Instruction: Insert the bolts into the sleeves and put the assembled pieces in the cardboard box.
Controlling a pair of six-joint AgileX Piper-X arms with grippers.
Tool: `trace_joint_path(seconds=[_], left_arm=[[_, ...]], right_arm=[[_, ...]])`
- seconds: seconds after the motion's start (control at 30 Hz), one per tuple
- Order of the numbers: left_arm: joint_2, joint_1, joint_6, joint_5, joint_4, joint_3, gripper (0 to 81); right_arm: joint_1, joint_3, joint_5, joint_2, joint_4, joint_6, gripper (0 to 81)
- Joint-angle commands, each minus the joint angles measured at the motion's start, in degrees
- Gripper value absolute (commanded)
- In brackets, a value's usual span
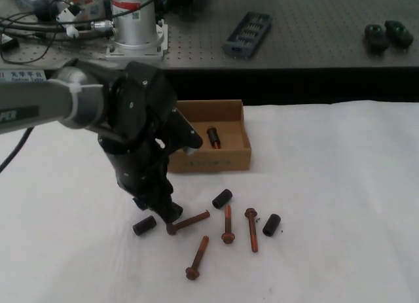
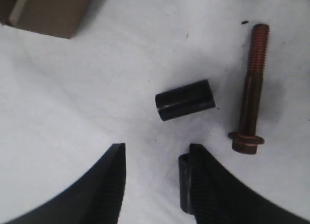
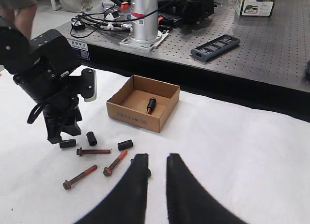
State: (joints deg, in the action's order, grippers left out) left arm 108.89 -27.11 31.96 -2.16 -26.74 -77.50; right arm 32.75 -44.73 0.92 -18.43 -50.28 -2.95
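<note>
Surface: white cloth [image 1: 340, 205] over the lower two thirds of the high view. A grey perforated plate [image 1: 294, 35] runs across the top, with a metal column base [image 1: 134, 31] at upper left.
Cardboard box: cardboard box [image 1: 241, 160] sits just above centre of the high view, open side up, at the far edge of the cloth.
Assembled piece: one assembled piece [image 1: 213, 136], a bolt in a sleeve, lies inside the box toward its right wall.
Loose bolts: four loose bolts [image 1: 196, 256] lie flat on the cloth at lower centre, below the box, none touching another.
Loose sleeves: four loose sleeves [image 1: 272, 224] show among the bolts, two at lower centre left, one at centre and one at centre right. All lie on their sides.
Left gripper: left gripper [image 2: 154, 154] points down at the cloth, left of centre in the high view. Its fingers are spread apart and hold nothing.
Target sleeve: target sleeve [image 2: 185, 99] lies on the cloth just ahead of the gap between those fingers, untouched.
Neighbouring bolt: neighbouring bolt [image 2: 251, 96] lies just beside the target sleeve and apart from it. Its head is close to one fingertip and its thread points away.
Right gripper: right gripper [image 3: 156, 158] hangs above the cloth well apart from the parts, a narrow gap between its fingers and nothing in them.
</note>
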Motion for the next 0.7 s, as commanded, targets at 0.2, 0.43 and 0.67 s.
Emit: trace_joint_path(seconds=[0.2, 0.43, 0.67], left_arm=[[0.7, -0.2, -1.5, -0.2, -7.4, -0.8, 30.2], [0.9, -0.2, -2.9, 0.2, -7.5, -0.8, 30.2], [2.9, -0.2, -3.1, 0.2, -7.8, -0.8, 30.2]], right_arm=[[0.0, 0.0, -0.2, 0.4, 0.0, -0.5, 11.4], [0.0, 0.0, 1.1, 0.4, 0.0, -0.5, 11.4], [0.0, 0.0, 1.1, 0.4, 0.0, -0.5, 11.4]])
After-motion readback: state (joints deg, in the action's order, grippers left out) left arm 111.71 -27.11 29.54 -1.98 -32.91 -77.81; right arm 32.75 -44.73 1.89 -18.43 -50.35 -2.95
